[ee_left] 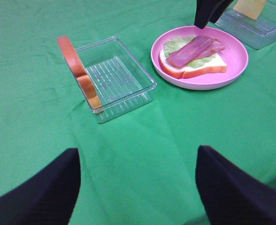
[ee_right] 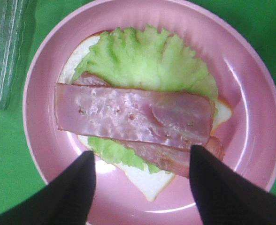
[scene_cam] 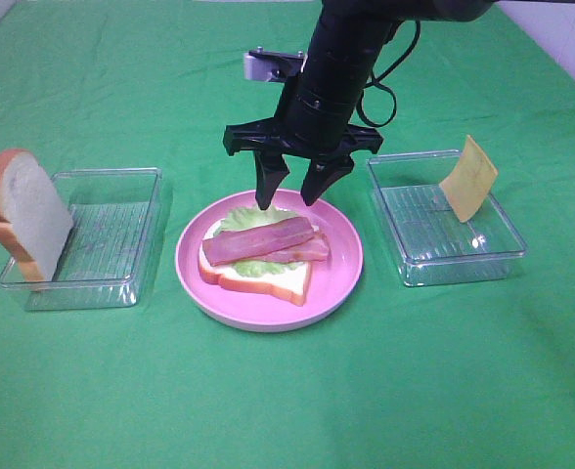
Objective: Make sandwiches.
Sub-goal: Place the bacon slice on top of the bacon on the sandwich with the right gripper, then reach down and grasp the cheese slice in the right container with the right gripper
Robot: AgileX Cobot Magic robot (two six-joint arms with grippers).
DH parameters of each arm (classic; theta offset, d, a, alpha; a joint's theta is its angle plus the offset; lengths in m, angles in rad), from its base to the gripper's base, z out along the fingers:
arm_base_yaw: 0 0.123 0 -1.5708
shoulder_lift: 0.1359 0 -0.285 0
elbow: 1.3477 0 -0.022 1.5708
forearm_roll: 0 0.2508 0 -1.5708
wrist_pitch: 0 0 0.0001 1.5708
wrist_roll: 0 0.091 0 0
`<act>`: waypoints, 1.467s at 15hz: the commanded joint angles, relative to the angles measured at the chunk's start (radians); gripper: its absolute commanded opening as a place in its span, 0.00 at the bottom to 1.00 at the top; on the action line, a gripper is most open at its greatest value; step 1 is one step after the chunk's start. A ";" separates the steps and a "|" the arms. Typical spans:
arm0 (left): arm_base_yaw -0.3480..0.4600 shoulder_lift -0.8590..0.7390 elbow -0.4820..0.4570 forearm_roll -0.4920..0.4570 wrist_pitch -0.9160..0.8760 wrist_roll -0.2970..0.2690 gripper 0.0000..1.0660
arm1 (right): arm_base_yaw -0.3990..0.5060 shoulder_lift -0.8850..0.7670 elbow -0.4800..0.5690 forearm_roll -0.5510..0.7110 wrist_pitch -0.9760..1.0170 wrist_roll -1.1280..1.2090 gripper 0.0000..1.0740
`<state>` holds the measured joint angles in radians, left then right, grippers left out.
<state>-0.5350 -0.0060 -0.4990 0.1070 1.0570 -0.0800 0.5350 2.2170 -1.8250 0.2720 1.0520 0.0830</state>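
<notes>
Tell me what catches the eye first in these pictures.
The pink plate sits mid-way on the green cloth, holding an open sandwich topped with bacon. The right gripper hangs open above it. A bread slice leans against the left tub, and a cheese slice leans in the right tub.

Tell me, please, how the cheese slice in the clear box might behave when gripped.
The cheese slice leans unbent on the box rim, so probably stiff. Thin, so likely light; a nudge may topple it.
</notes>
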 commanded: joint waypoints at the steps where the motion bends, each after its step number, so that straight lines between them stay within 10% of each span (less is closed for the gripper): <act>1: -0.005 -0.020 0.001 0.006 -0.013 0.002 0.63 | -0.002 -0.010 0.005 -0.035 0.016 0.005 0.64; 10: -0.005 -0.020 0.001 0.006 -0.013 0.002 0.63 | -0.032 -0.201 0.005 -0.293 0.113 0.053 0.64; 22: -0.005 -0.020 0.001 0.006 -0.013 0.002 0.63 | -0.411 -0.182 0.006 -0.174 0.140 -0.068 0.64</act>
<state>-0.5350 -0.0060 -0.4990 0.1070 1.0570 -0.0800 0.1280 2.0270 -1.8250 0.0810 1.1990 0.0380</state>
